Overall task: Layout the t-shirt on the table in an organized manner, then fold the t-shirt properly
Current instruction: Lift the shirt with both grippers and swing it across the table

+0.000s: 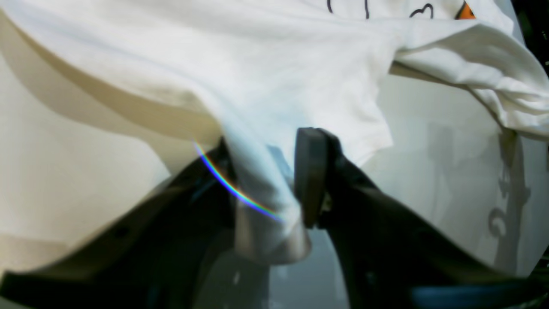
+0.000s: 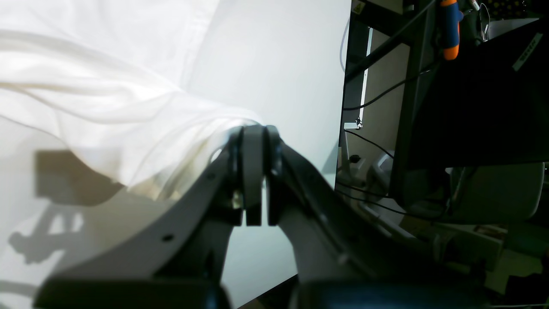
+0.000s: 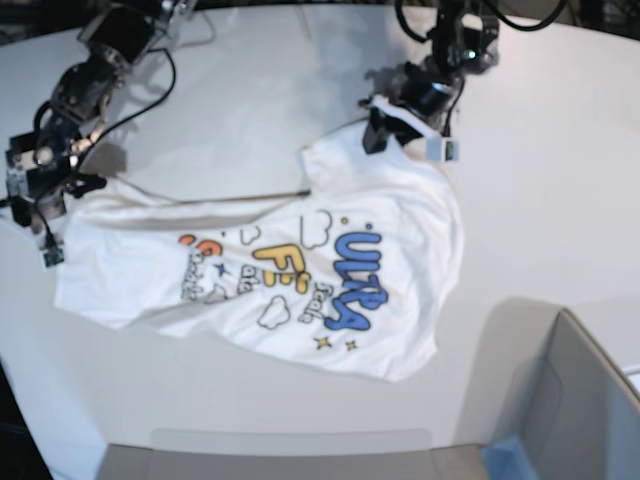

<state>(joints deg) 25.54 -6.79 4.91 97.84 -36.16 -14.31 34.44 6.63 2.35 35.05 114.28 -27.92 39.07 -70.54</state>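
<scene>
- Base view: the t-shirt [image 3: 300,270] is spread out with its far side raised off the table [image 3: 560,180], its blue and yellow lettering with clouds and stars facing up; the cloth is rumpled, with a fold line running across its upper part.
- Left gripper [image 3: 385,122] sits at the shirt's far edge, on this view's right side, right over a corner of the cloth.
- Left wrist view: a bunched strip of white cloth [image 1: 261,189] hangs between the two dark fingers [image 1: 311,176] (one of them is partly hidden behind the fabric). The visible pad is against the cloth, but whether the jaws are truly clamped on it I cannot tell.
- Right gripper [image 3: 45,170] is at the shirt's other end, on this view's left side, at the cloth's edge.
- Right wrist view: its jaws are pressed together, pads [image 2: 253,171] meeting, and the white fabric [image 2: 128,120] gathers into them at the tips, so the shirt is pinched there.
- Grey bin [image 3: 585,400] stands at the table's near corner, well apart from the shirt.
</scene>
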